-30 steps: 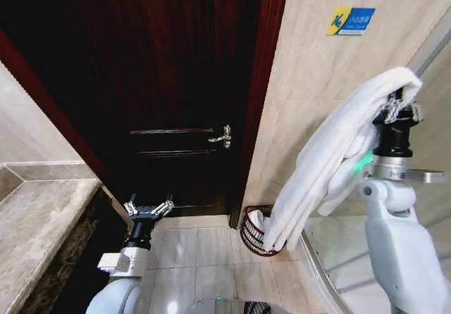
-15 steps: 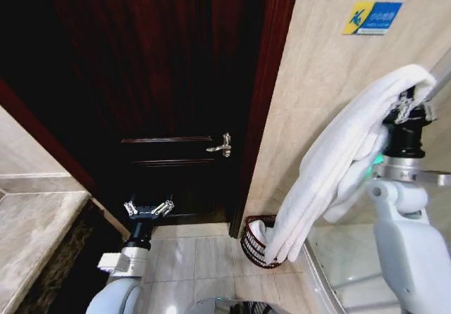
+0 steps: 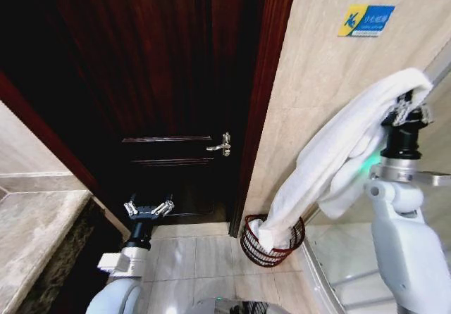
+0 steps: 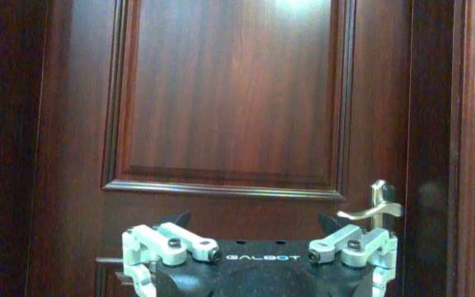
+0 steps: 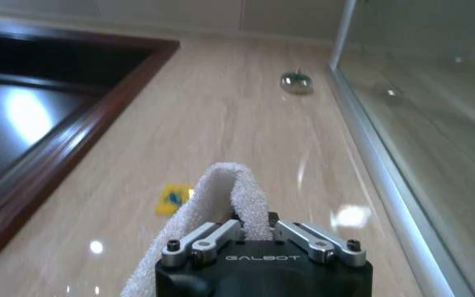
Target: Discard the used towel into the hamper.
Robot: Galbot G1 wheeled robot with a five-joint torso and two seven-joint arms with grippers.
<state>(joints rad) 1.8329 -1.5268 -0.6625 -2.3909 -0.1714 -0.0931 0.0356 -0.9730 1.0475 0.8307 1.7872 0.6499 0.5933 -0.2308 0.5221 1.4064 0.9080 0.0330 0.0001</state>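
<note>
Low at left, left gripper point(image 3: 148, 208) splayed open facing the door point(image 3: 162, 82) | hamper point(image 3: 271, 241) on the floor by the door frame — towel point(image 3: 338, 152) tail inside | right gripper point(image 3: 411, 110) raised, pinching white towel.

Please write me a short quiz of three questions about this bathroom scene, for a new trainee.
1. True or false: the right gripper holds the towel raised high.
2. Where does the towel's lower end hang? A) on the door handle B) in the hamper C) on the stone counter
3. Fill in: the left gripper is ____ and faces the dark door.

Key: 1 true; 2 B; 3 open.
</note>
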